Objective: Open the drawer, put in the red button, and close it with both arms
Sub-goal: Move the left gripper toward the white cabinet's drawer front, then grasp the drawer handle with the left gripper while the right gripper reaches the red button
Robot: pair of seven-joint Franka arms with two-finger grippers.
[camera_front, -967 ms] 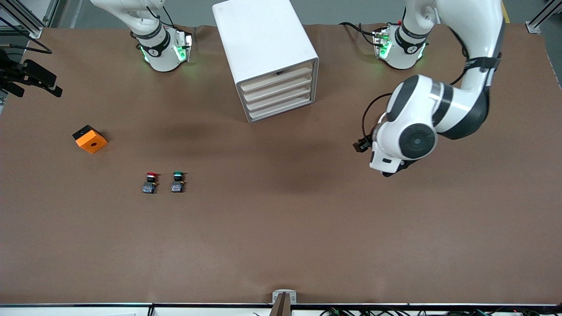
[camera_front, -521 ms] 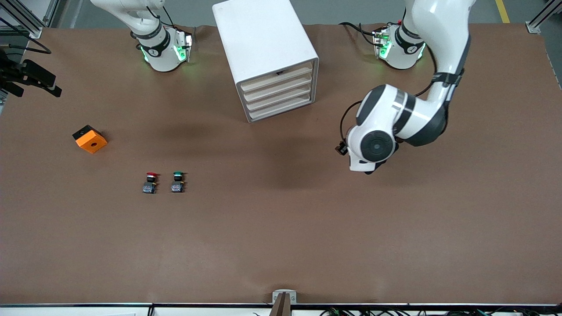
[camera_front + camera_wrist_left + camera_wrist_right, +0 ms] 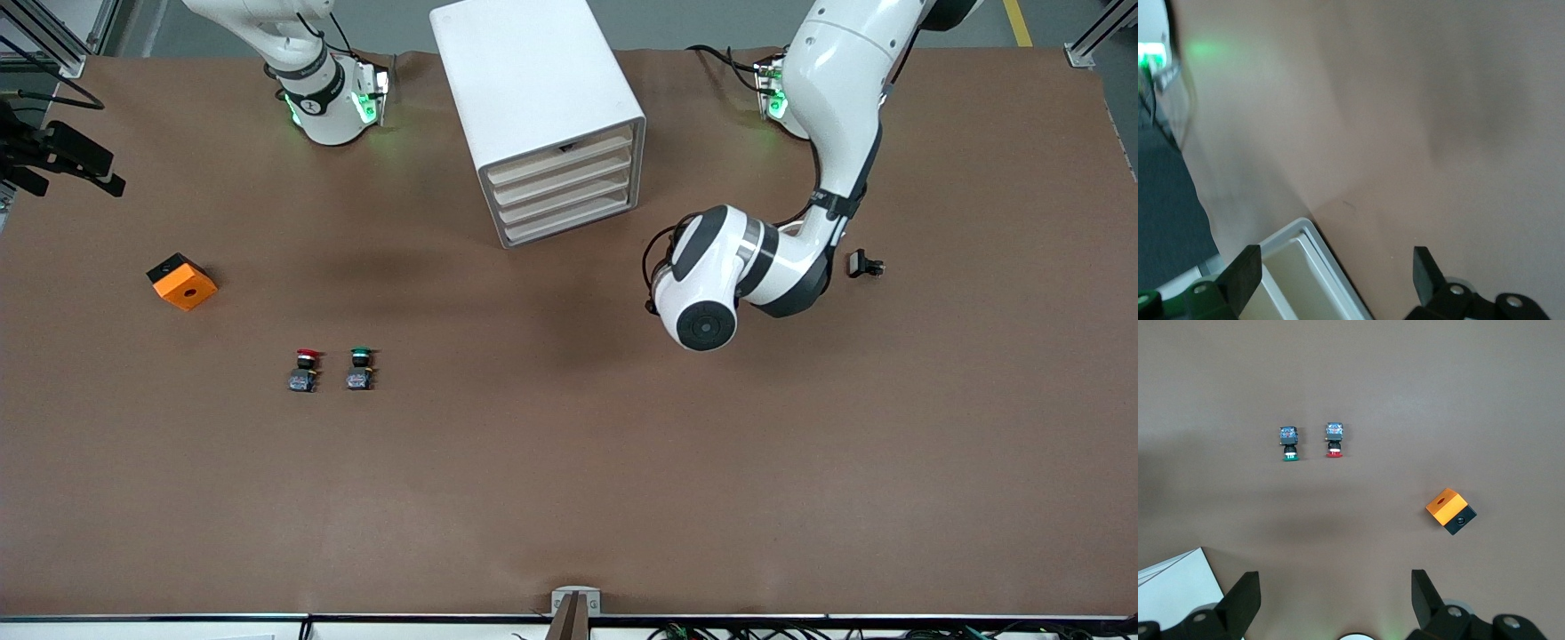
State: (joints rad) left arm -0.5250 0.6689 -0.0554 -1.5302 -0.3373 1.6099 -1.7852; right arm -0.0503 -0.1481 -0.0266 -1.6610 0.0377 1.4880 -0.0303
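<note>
Your brown table [image 3: 569, 498] lies bare near you; left gripper [image 3: 1331, 280] and right gripper [image 3: 1331, 600] hang released above it.

- Your table [image 3: 569, 498] is covered in plain brown matting.
- Grey floor [image 3: 702, 22] shows past its edge by the bases.
- Aluminium frame posts [image 3: 1098, 31] stand at your table's corners.
- Lighting is even.

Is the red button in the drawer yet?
Not yet. All the drawers of the white cabinet look shut, and the red button sits on the table beside the green button. The open left gripper is near the cabinet. The right gripper is open, high over the table. Opening, loading and closing remain.
</note>
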